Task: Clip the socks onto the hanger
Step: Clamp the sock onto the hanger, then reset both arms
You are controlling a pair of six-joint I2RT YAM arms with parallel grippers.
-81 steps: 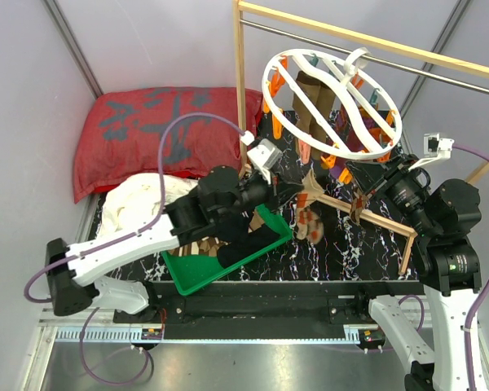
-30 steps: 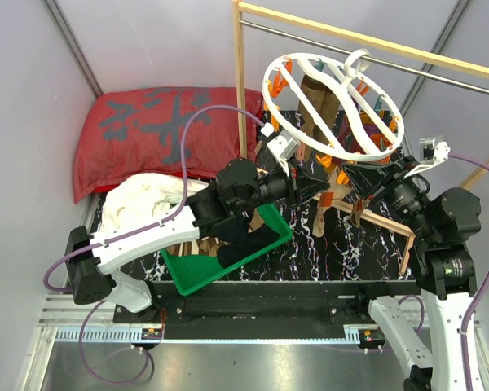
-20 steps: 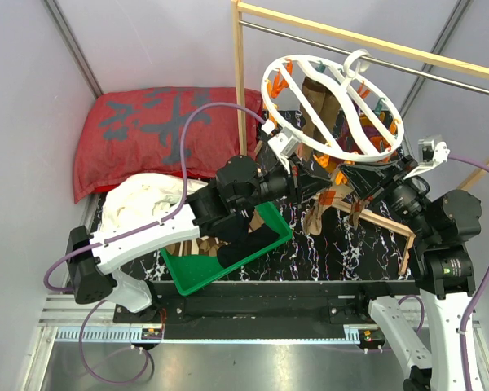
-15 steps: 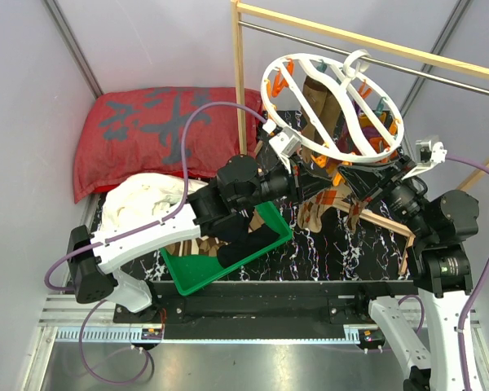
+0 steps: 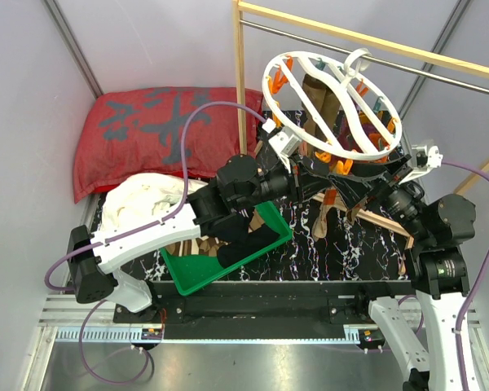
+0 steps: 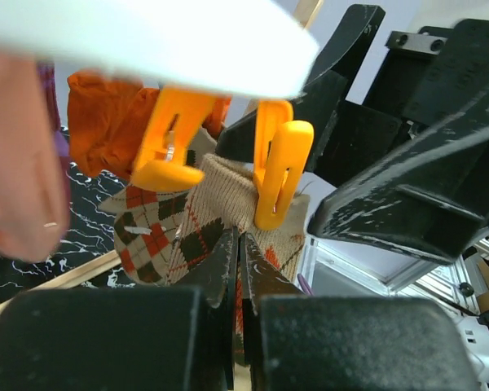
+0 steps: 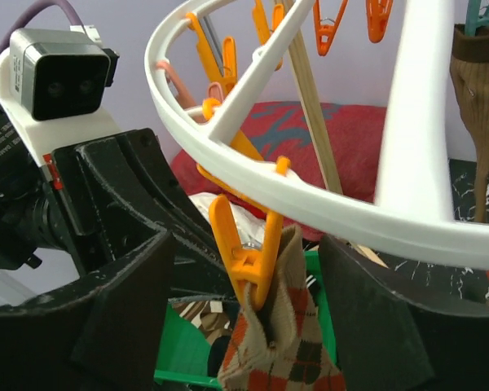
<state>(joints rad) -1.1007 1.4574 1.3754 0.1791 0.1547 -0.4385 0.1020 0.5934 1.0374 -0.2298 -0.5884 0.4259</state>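
Observation:
The white round hanger (image 5: 334, 106) hangs from the rail, and its ring (image 7: 310, 199) runs across the right wrist view. An orange clip (image 7: 253, 252) under the ring bites the cuff of an argyle sock (image 7: 289, 350), which hangs below it. My left gripper (image 6: 239, 240) is shut on this sock (image 6: 200, 216) just below the clip (image 6: 275, 175). My right gripper (image 7: 248, 244) stands open with its fingers (image 7: 134, 301) on either side of the clip, not touching it. From above, both grippers meet under the hanger's near rim, left gripper (image 5: 312, 173) and right gripper (image 5: 354, 175).
A green tray (image 5: 179, 281) holding dark socks sits by the left arm. A red pillow (image 5: 147, 130) and a white cloth (image 5: 143, 199) lie at the left. The wooden rail frame (image 5: 240, 90) stands behind. Other socks (image 5: 314, 94) hang on the hanger's far side.
My right gripper has opened and let go of the orange clip, which now grips the sock's cuff. The left gripper stays shut on the sock.

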